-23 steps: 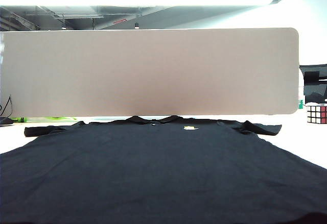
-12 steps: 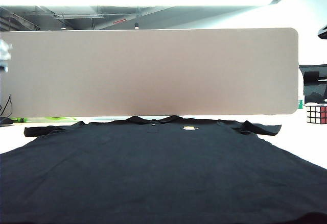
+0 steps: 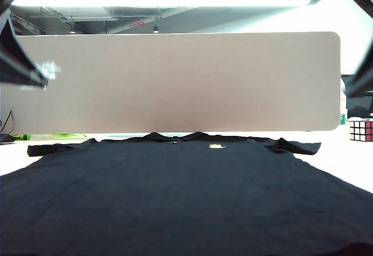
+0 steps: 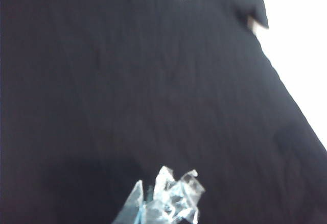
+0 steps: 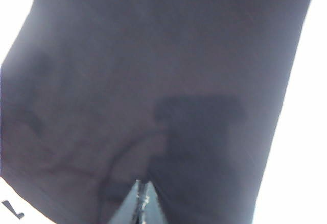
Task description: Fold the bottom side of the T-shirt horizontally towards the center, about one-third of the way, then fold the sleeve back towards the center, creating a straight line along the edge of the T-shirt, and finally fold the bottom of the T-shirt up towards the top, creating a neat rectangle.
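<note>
T-shirt (image 3: 186, 192) beneath both raised, closed grippers

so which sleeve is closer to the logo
The sleeve on the exterior view's right; the yellow-green logo sits right of the collar, far from the other sleeve.

The black T-shirt (image 3: 186, 192) is lying spread flat, its yellow-green logo (image 3: 217, 147) facing up, below the closed left gripper (image 4: 163, 203) and closed right gripper (image 5: 140, 206) hanging above it.

White table (image 3: 349, 157) — black T-shirt (image 3: 186, 197) spread flat, cube (image 3: 361, 130).
</note>
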